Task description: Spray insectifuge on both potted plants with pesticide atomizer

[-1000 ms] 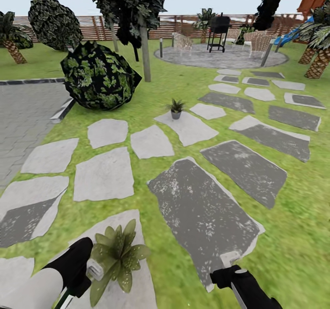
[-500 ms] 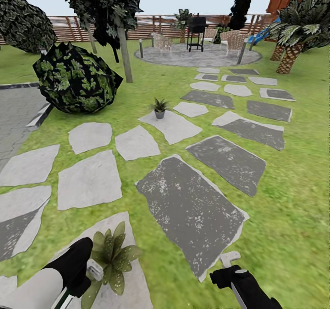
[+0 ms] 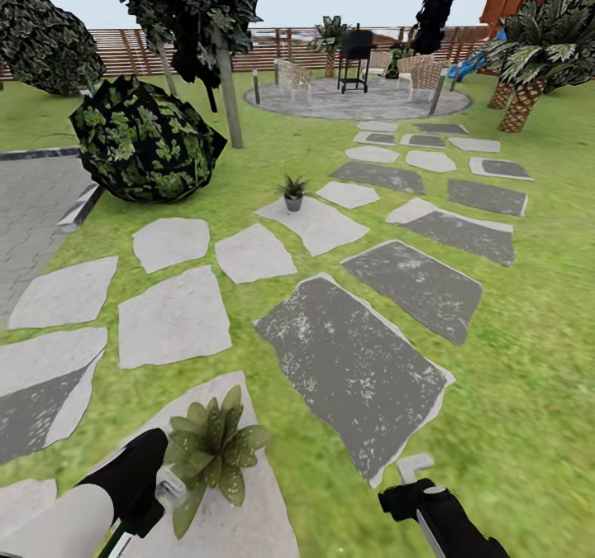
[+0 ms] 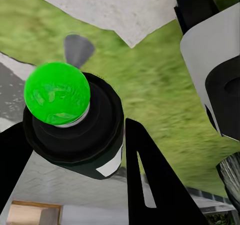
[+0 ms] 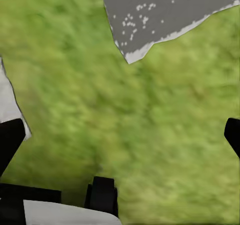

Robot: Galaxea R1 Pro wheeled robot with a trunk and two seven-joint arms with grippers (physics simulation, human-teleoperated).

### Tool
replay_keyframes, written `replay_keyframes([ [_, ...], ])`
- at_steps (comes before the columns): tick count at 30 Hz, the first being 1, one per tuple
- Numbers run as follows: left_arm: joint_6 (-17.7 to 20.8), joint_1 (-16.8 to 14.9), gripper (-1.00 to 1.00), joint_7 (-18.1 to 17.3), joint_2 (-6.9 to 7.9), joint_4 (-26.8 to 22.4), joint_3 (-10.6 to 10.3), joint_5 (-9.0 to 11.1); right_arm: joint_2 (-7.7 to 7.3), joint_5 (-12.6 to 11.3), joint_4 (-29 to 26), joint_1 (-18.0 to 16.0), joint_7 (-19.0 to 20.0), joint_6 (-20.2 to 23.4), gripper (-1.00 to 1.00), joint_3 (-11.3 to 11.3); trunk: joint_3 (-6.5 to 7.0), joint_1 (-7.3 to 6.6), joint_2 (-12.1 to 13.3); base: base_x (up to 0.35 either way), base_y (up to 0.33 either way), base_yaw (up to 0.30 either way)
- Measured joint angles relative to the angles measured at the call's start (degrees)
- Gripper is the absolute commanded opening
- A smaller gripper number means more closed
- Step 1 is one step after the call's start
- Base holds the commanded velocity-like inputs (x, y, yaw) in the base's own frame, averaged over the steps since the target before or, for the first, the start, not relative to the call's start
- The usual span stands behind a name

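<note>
The near potted plant (image 3: 213, 450), a low olive rosette, sits on a pale stone right beside my left gripper (image 3: 159, 492). That gripper is shut on the pesticide atomizer (image 3: 170, 487). In the left wrist view the atomizer (image 4: 75, 125) is seen end-on as a dark round body with a bright green cap, between black fingers (image 4: 150, 185). The far potted plant (image 3: 292, 192) stands in a small grey pot on a stone ahead. My right gripper (image 3: 415, 477) hangs open over grass, its fingers (image 5: 10, 140) wide apart.
Grey and white stepping stones (image 3: 355, 368) run across the lawn toward a round paved area with a grill (image 3: 355, 58). A round dark bush (image 3: 145, 140) and a tree trunk (image 3: 229, 99) stand at left, a brick patio (image 3: 33, 202) beyond them. Palms (image 3: 529, 62) at right.
The whole picture has shifted, so the camera has turned: first rightward, then slightly back to the left. Both arms hold the same pose, and the atomizer stays in the left gripper.
</note>
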Motion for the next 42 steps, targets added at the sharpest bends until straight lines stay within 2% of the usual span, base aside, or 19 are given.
replay_keyframes([
  [8,0.0,0.0,-1.00,0.0,0.00,0.0,0.0,0.0,0.00,0.0,0.0,0.0,0.0,0.0,1.00,0.0,0.00,-0.03,0.0,-0.058,0.329,-0.034],
  [20,0.0,0.0,-1.00,0.0,-0.01,0.0,0.0,0.0,-0.01,0.0,0.0,0.0,0.0,0.0,1.00,0.0,0.00,-0.03,0.0,0.000,0.336,-0.287],
  [35,-0.1,0.0,-1.00,0.0,-0.02,0.0,0.0,0.0,0.00,0.0,0.0,0.0,0.0,0.0,1.00,0.0,0.00,-0.03,0.0,0.000,0.018,-0.299],
  [42,0.0,0.0,-1.00,0.0,0.00,0.0,0.0,0.0,0.00,0.0,0.0,0.0,0.0,0.0,1.00,0.1,0.00,-0.01,0.0,-0.131,0.176,-0.041],
])
